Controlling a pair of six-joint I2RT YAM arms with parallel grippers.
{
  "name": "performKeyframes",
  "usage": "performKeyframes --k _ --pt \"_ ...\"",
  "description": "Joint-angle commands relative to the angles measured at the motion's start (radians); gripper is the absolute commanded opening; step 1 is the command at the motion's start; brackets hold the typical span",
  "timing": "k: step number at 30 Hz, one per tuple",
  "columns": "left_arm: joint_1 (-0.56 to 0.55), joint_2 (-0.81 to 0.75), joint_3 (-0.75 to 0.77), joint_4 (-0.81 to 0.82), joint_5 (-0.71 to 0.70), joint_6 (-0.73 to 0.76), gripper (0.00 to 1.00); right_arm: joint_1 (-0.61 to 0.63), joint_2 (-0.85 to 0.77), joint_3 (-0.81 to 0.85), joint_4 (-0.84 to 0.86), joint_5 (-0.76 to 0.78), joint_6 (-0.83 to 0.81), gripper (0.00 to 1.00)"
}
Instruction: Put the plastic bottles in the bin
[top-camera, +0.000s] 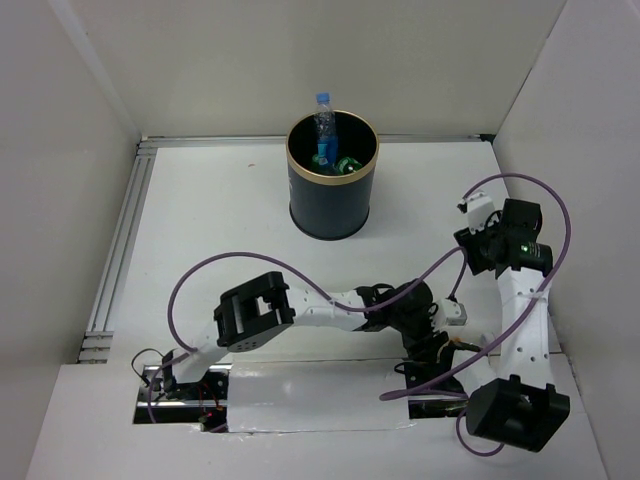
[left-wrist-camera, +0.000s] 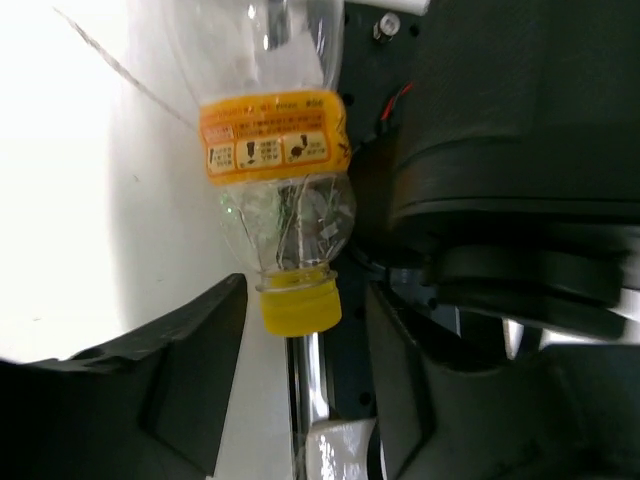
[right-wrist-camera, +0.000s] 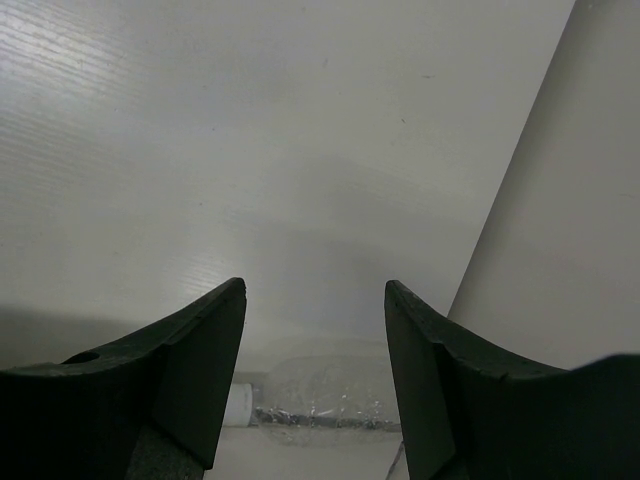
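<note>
Yellow-capped bottle (left-wrist-camera: 278, 190) lies just beside black arm hardware (left-wrist-camera: 520, 130), well apart from the bin (top-camera: 331, 216), its neck between the left gripper's (left-wrist-camera: 305, 292) spread fingers; right gripper (right-wrist-camera: 315, 290) gapes empty; a cap-only pinch could slip or snag wires (left-wrist-camera: 398, 103).

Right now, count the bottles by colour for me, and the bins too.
Clear bottles: 3, blue-capped bottle, yellow-capped bottle, plain bottle
Green bottles: 1 seen; more may be hidden
Bins: 1
Total: 5
</note>
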Motion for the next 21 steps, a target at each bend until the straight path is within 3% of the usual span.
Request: performKeyframes --k 1,6,8,13,16,21 --pt "-0.017 0.038 0.041 0.044 -0.013 -0.002 0.6 -0.005 -0.033 -0.016 -0.015 -0.01 0.012 0.65" --pt "-0.047 0.078 0.05 0.034 -0.036 -0.002 0.53 -0.005 -0.033 -0.025 -0.014 -0.02 0.012 0.65" --pt "-0.058 0.093 0.084 0.023 -0.076 -0.011 0.4 -0.005 -0.033 -0.034 -0.005 -0.029 0.022 0.65" --pt "-0.078 0.121 0.104 0.032 -0.152 -0.059 0.2 -0.005 -0.033 -0.034 -0.005 -0.039 0.032 0.65" --pt "-0.078 0.083 0.069 0.041 -0.194 -0.068 0.03 -0.005 -0.043 -0.045 -0.005 -0.04 0.032 0.65" --pt "-0.039 -0.036 -0.095 0.06 -0.24 -0.079 0.0 -0.005 -0.053 -0.054 0.016 -0.009 0.056 0.65"
